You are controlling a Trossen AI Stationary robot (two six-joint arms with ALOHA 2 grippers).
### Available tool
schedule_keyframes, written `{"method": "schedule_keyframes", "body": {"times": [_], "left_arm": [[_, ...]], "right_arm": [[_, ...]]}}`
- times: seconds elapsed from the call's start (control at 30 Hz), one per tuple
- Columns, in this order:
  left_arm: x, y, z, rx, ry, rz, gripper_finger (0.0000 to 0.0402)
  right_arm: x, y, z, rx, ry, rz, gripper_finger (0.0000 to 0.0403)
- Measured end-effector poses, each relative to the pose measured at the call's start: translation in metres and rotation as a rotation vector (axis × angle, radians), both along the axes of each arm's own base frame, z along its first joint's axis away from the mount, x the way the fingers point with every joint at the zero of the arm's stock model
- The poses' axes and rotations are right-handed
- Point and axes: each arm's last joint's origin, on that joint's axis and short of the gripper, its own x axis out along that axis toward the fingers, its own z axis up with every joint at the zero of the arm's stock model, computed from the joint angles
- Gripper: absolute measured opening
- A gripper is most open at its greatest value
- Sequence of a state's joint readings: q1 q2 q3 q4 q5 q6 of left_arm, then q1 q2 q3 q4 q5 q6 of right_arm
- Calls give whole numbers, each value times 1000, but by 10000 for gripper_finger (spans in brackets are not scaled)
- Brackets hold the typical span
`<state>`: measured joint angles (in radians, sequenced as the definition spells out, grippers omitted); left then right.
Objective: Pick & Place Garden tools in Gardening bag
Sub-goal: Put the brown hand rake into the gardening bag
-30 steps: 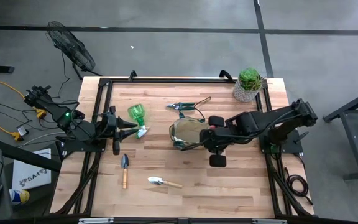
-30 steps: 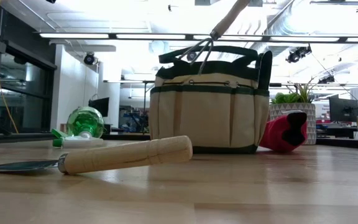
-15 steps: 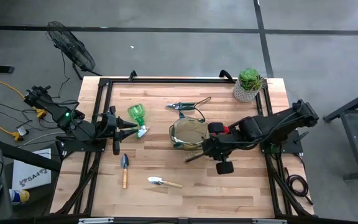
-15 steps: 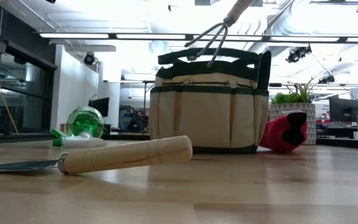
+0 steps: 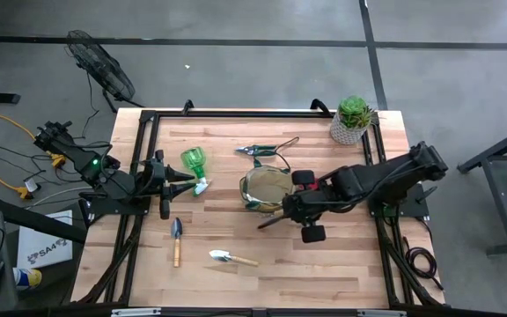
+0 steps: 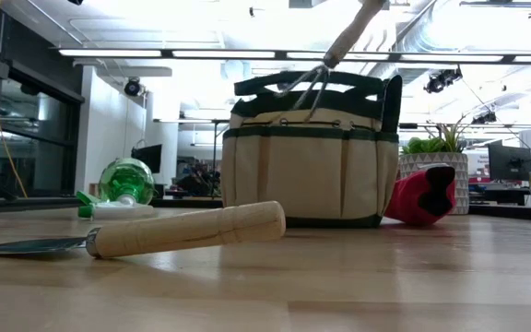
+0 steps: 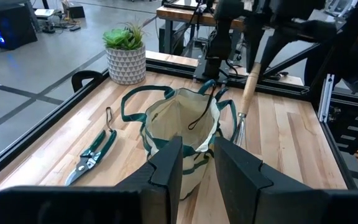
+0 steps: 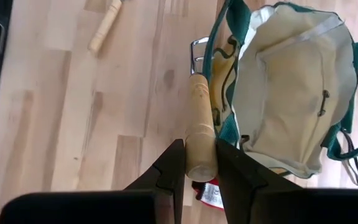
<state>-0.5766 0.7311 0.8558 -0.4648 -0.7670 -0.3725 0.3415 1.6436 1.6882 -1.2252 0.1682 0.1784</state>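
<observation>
The tan bag (image 5: 267, 187) with dark green trim stands upright at mid-table. My right gripper (image 5: 294, 210) is shut on a wooden-handled hand rake (image 6: 337, 51), which is over the bag's near side with its tines (image 6: 310, 88) at rim height. A red item (image 6: 422, 195) lies right of the bag. A green spray bottle (image 5: 194, 163) lies left of it and pruners (image 5: 267, 148) lie beyond it. Two trowels (image 5: 177, 239) (image 5: 231, 258) lie near the front. My left gripper (image 5: 180, 185) is slightly open and empty by the spray bottle. My right gripper pinches the free end of the rake's wooden handle (image 8: 199, 158) between its two fingers. The rake runs on ahead of the fingers, slanting down toward the table's left. It is lifted clear, with its tines (image 8: 197, 53) beside the bag's rim.
A succulent in a pale pot (image 5: 352, 119) stands at the far right corner. Black frame rails (image 5: 148, 132) run along the table's sides. The front trowel's wooden handle (image 6: 187, 229) lies close to the low camera.
My right gripper has shifted a little toward the table's near edge with the rake. The rake has tipped, and its tines now stand a little lower, at the bag's rim on its near side. The gripper has stayed shut on the handle.
</observation>
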Motion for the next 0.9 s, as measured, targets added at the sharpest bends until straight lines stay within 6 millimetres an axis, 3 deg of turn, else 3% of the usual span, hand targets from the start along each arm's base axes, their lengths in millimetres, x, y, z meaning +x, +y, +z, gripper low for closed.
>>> {"method": "schedule_keyframes", "body": {"times": [0.9], "left_arm": [[0,0,0,-3,1,-7,90]], "right_arm": [[-4,-11,-7,-69,90,-122,61]]}}
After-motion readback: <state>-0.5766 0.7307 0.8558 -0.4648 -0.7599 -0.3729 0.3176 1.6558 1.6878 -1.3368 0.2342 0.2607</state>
